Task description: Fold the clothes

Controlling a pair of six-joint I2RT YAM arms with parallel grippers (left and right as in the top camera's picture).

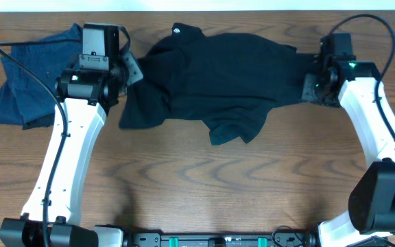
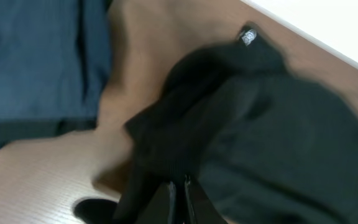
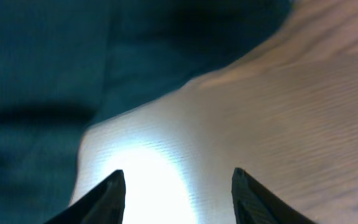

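Note:
A black shirt (image 1: pixel 218 75) lies crumpled across the far middle of the wooden table, with a small logo tag near its top edge. My left gripper (image 1: pixel 134 68) is at the shirt's left edge. In the left wrist view its fingers (image 2: pixel 179 185) are shut with a fold of the black shirt (image 2: pixel 278 143) at their tips. My right gripper (image 1: pixel 312 88) is at the shirt's right edge. In the right wrist view it (image 3: pixel 178 180) is open and empty over bare wood, and the shirt (image 3: pixel 42 74) lies just beyond and to the left of its fingers.
A blue garment (image 1: pixel 26 75) lies bunched at the far left corner, beside my left arm, and also shows in the left wrist view (image 2: pixel 36 62). The wooden table (image 1: pixel 218 185) runs toward the front edge. A white wall borders the far edge.

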